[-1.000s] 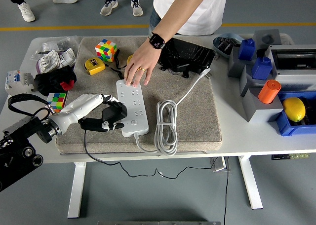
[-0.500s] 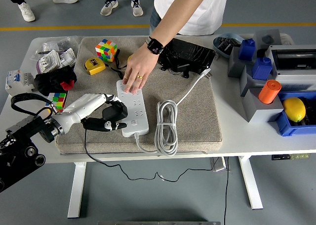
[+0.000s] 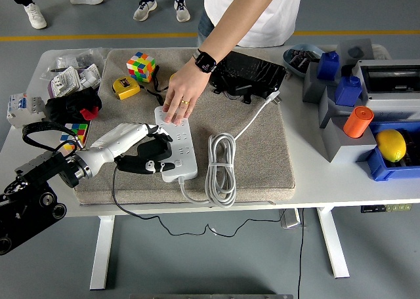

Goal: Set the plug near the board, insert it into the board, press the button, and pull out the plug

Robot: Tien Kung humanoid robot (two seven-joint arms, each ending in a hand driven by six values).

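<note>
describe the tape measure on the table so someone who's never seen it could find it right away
Start at the grey mat covering the middle of the white table. At its far left corner, beside the Rubik's cube, lies the tape measure: the only yellow, rounded casing there.

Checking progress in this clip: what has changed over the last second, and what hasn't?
The left hand has crept forward and right along the power strip, holding the black plug against its left edge. The person's hand stays pressed on the strip's far end; strip and coiled cable unmoved.

Robot test lab or workshop.
Grey floor with a yellow line [image 3: 98, 37], parts bins [image 3: 387, 161], cluttered white surface [image 3: 308, 181].
</note>
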